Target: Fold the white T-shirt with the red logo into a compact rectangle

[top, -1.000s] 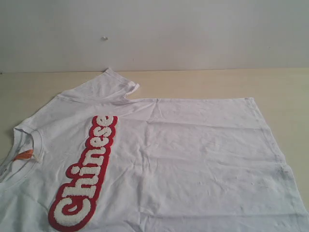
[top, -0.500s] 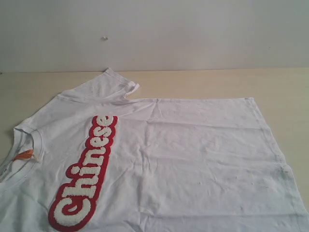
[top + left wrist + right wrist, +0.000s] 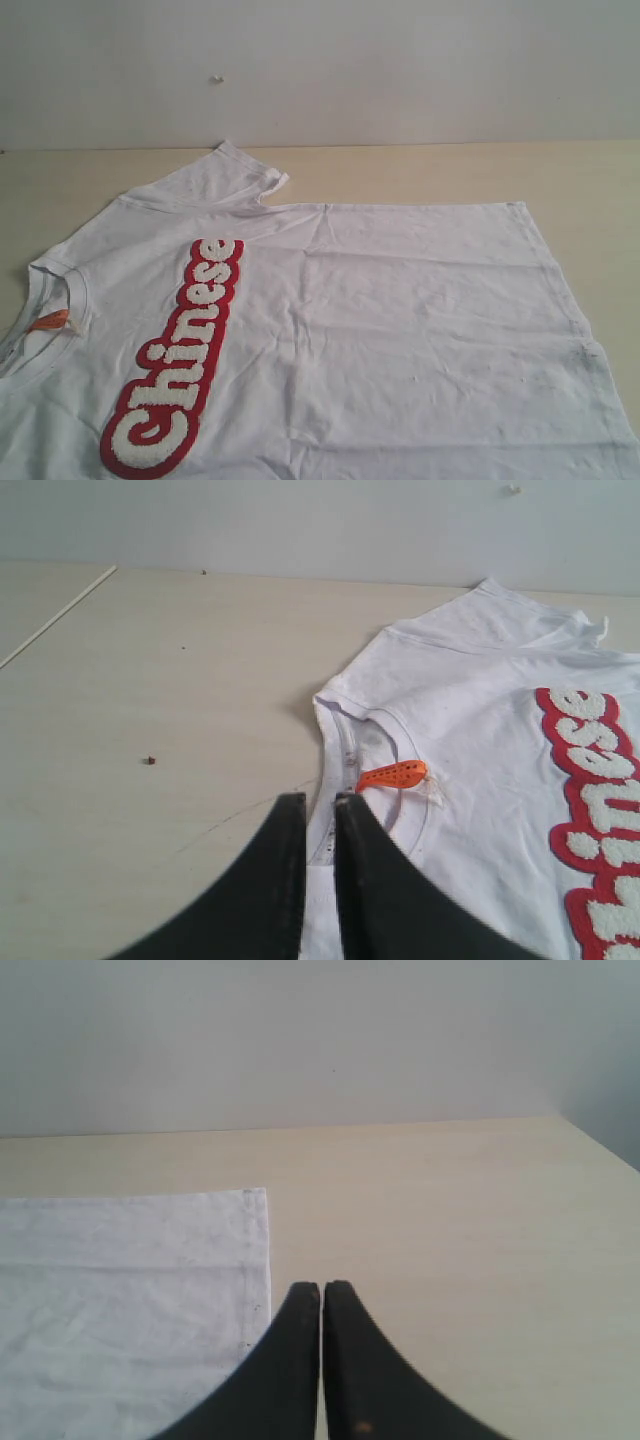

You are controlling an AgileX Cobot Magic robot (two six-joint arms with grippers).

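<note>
**Left gripper** [image 3: 318, 802]: your two black fingers [image 3: 262, 880] stand close together with a narrow slit between them. They are parted only slightly and nothing is clamped. Through the slit you see the collar [image 3: 338, 742] of the white T-shirt [image 3: 400, 320]. The tips sit at the neck opening, and the orange neck tag [image 3: 393, 775] lies just beside them, inside the collar. I cannot tell from this view whether the tips touch the cloth.

**Right gripper** [image 3: 321, 1288]: your fingers are pressed together tip to tip, with no gap worth noting, and they hold nothing. They sit over bare table [image 3: 450, 1220], just beside the shirt's hem corner [image 3: 255, 1200] and apart from it.

**Task item:** the shirt lies unfolded and front up on the light wooden table.
- In the exterior view the neck is toward the left and the hem toward the right.
- The near part of the shirt runs out of the picture.
- The cloth is flat with shallow wrinkles across the body.
- One short sleeve [image 3: 225, 170] lies spread on the far side, toward the wall [image 3: 420, 70].
- The red logo [image 3: 180, 350] runs across the chest, near the collar, and its white letters read "Chinese".

**Surroundings:** neither gripper shows in the exterior view. A small dark speck [image 3: 148, 760] lies on the table, well apart from the collar.
</note>
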